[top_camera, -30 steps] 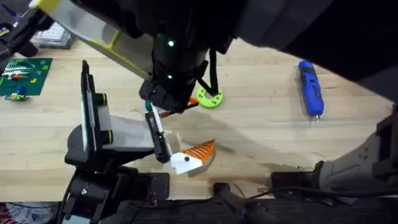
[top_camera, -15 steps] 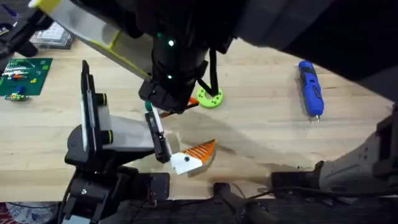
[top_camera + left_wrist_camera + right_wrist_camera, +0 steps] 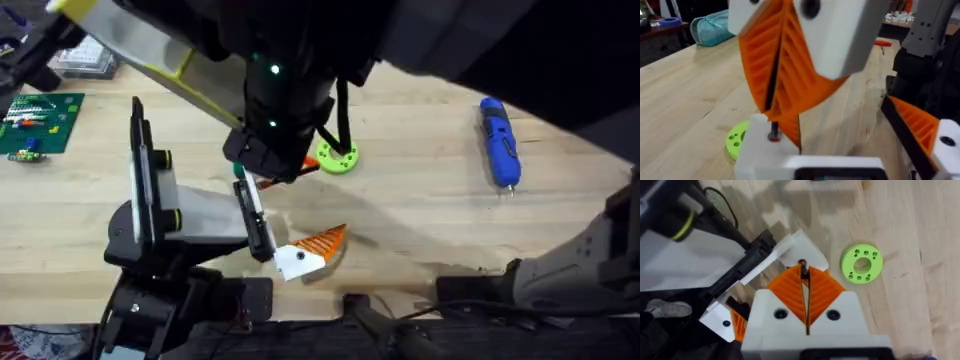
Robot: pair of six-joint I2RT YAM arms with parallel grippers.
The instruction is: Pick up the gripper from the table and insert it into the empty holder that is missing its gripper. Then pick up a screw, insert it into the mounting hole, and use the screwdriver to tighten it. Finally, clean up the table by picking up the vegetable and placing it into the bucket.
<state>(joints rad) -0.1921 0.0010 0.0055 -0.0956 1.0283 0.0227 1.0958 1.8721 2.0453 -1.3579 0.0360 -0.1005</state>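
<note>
My right gripper (image 3: 803, 282) hangs low over the holder (image 3: 150, 215), and its orange pads are shut on a small dark screw (image 3: 802, 268). The left wrist view shows the same gripper (image 3: 774, 117) from the side, with the screw (image 3: 774, 135) touching a white block (image 3: 759, 147) on the holder's slim black arm (image 3: 258, 225). The gripper (image 3: 312, 250), an orange wedge on a white base, sits at that arm's end. The blue screwdriver (image 3: 500, 140) lies on the table at the far right. The vegetable and the bucket are out of view.
A green disc with holes (image 3: 337, 157) lies just right of the right gripper. A green circuit board (image 3: 38, 122) and a clear box (image 3: 85, 60) sit at the far left. Bare wooden table (image 3: 420, 200) stretches between the holder and the screwdriver.
</note>
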